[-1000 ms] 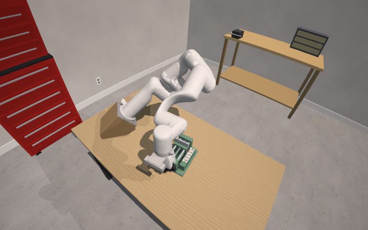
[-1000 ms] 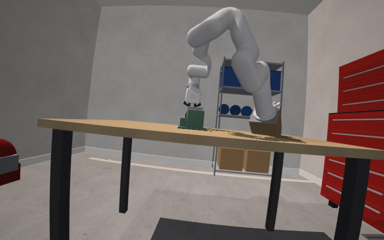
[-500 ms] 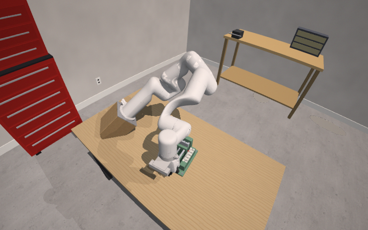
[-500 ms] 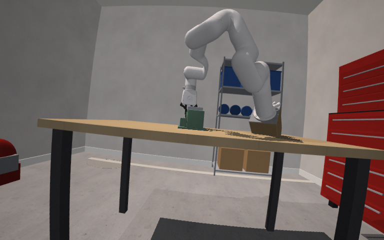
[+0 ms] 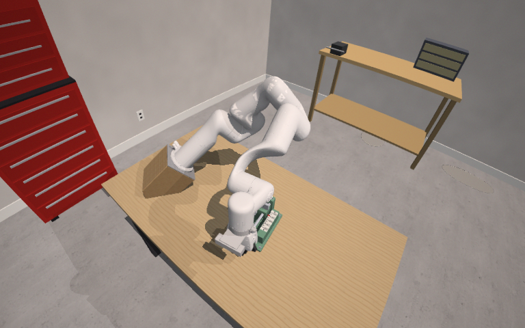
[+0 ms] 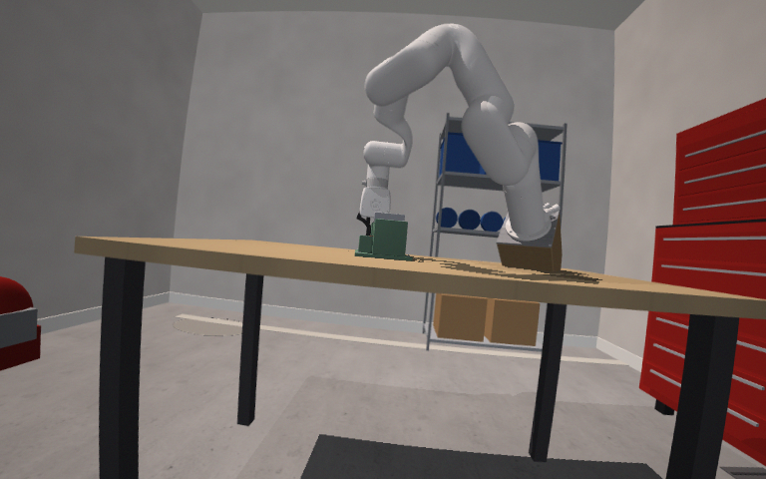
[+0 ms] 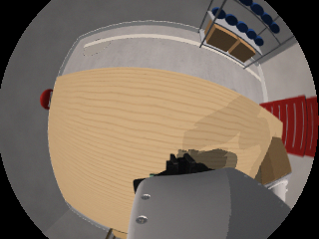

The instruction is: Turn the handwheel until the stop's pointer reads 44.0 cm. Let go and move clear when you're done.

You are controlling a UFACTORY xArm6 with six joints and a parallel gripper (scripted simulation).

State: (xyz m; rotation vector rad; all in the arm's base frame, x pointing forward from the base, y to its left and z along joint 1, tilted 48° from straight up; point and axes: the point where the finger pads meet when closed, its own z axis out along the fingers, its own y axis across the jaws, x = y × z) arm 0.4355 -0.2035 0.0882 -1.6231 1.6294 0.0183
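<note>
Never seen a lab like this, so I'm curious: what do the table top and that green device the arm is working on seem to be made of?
The table top looks like light wood with a matte finish: fine parallel grain lines run across it. The green device looks like painted metal or hard plastic: flat, even colour and no grain, so which one stays open.

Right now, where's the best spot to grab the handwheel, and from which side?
Grab it at its crank end, where the hand is already shut on the handwheel. Come from above, at the end of the green jig that's at the lower left in the top view: the jig's block fills the other side, and the wrist hangs straight down there. The wheel itself is mostly hidden.
</note>
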